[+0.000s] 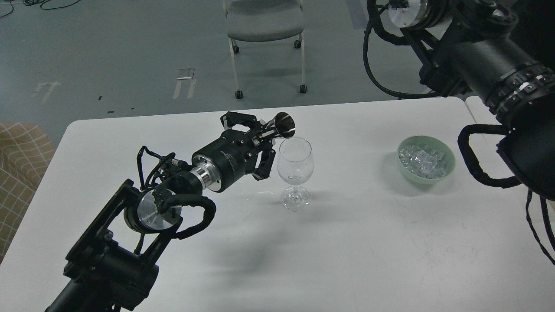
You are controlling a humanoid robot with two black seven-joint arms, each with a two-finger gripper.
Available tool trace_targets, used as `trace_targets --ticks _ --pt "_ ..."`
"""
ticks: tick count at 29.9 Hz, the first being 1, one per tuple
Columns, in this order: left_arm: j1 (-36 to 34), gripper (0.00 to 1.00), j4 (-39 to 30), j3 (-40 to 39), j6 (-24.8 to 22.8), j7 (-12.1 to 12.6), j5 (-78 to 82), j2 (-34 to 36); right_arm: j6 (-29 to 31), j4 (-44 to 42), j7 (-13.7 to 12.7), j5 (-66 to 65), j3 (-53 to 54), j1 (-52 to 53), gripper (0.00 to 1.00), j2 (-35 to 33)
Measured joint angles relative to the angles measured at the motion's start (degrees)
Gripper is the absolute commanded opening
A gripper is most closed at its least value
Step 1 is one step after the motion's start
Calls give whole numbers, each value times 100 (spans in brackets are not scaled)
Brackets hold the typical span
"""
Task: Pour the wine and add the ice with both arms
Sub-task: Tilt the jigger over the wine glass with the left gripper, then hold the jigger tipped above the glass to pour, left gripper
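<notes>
A clear stemmed wine glass (295, 167) stands upright near the middle of the white table (347, 242). My left gripper (259, 145) is shut on a small dark metal cup (282, 125). The cup lies tilted on its side, its mouth just above the glass's left rim. No liquid shows in the glass. A pale green bowl (446, 171) on the right holds a heap of clear ice cubes (422, 158). My right arm (485, 65) comes in at the upper right, above and behind the bowl. Its gripper is out of the frame.
A grey wheeled chair (264, 26) stands on the floor behind the table. A plaid seat (19, 169) is beside the table's left edge. The edge of a second white table (479, 110) adjoins on the right.
</notes>
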Motion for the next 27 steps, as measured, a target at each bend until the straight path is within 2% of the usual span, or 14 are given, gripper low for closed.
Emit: trace_targets --ticks 6,27 --pt "-59 0 1 105 111 137 203 46 6 7 8 0 0 -5 100 0" --pt "-241 0 -39 102 223 311 358 366 13 8 9 0 -6 -24 100 0"
